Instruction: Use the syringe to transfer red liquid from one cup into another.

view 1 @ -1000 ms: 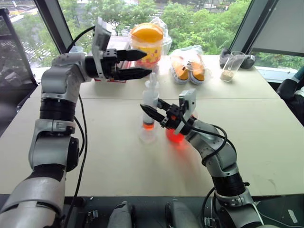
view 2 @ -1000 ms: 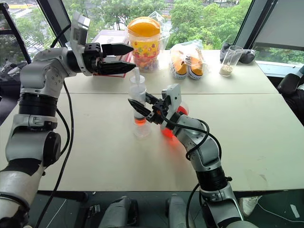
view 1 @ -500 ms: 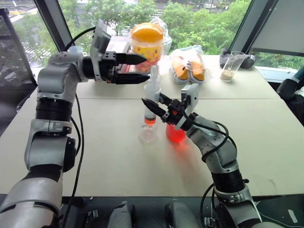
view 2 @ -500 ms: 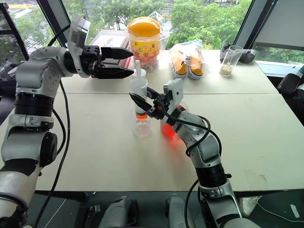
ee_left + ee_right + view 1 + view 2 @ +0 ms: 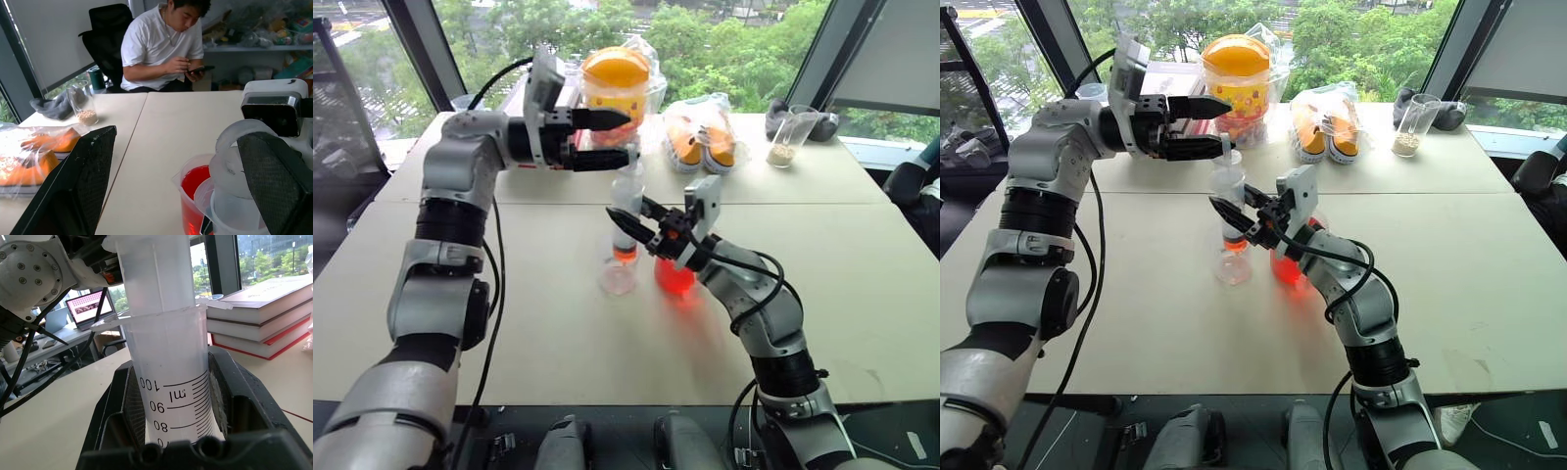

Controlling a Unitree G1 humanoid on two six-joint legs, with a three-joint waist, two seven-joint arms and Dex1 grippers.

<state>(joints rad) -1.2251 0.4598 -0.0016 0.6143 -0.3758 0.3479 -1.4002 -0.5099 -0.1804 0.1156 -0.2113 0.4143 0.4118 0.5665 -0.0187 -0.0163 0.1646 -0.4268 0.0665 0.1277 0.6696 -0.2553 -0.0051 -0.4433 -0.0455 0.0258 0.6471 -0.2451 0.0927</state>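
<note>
The two head cameras look forward and down on the desk point(image 5: 558, 333) from above the arms, and they share almost the same scene. The left wrist camera looks level across the desk. The right wrist camera sits very near the syringe point(image 5: 171, 357)

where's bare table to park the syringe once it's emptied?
Free: the table nearer the robot than the small cup, and its right side past the handled cup. Crowded: the far edge, with the yellow-lidded jar, bagged orange items and the grain glass.
</note>
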